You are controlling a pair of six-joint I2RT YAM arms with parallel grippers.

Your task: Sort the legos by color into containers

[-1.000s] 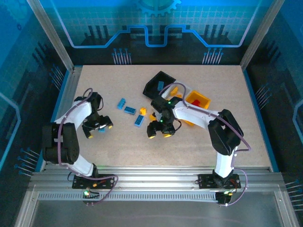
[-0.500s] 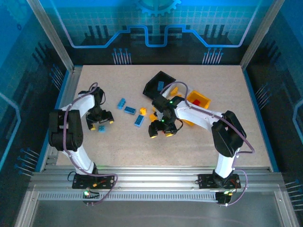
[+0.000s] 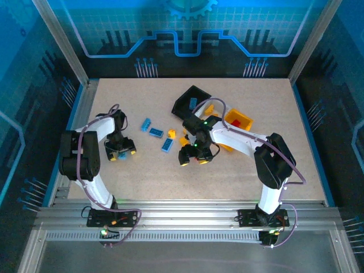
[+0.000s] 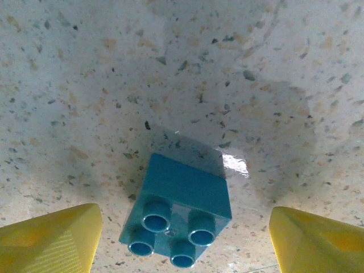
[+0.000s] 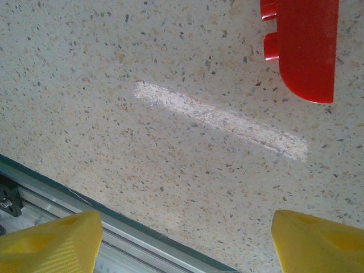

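A blue two-by-two lego [image 4: 179,210] lies studs-up on the table between the yellow fingers [image 4: 51,239] of my left gripper [image 4: 185,247], which is open with a gap on each side of the brick. From above, that left gripper [image 3: 121,153] straddles the brick at the table's left. My right gripper [image 3: 193,161] is open over bare table at mid-table, and a red lego [image 5: 304,45] lies beyond its fingers [image 5: 318,242]. The black container [image 3: 187,98], the white container [image 3: 219,107] and the yellow-orange container [image 3: 244,120] stand in a row behind it.
Three more blue legos [image 3: 156,132] and two orange ones [image 3: 172,133] lie loose between the two grippers. The table's near edge and a metal rail [image 5: 68,199] show at the lower left of the right wrist view.
My left gripper has shifted onto the blue lego, so the brick now sits between its fingers, and the jaws have narrowed. The right arm has hardly moved.
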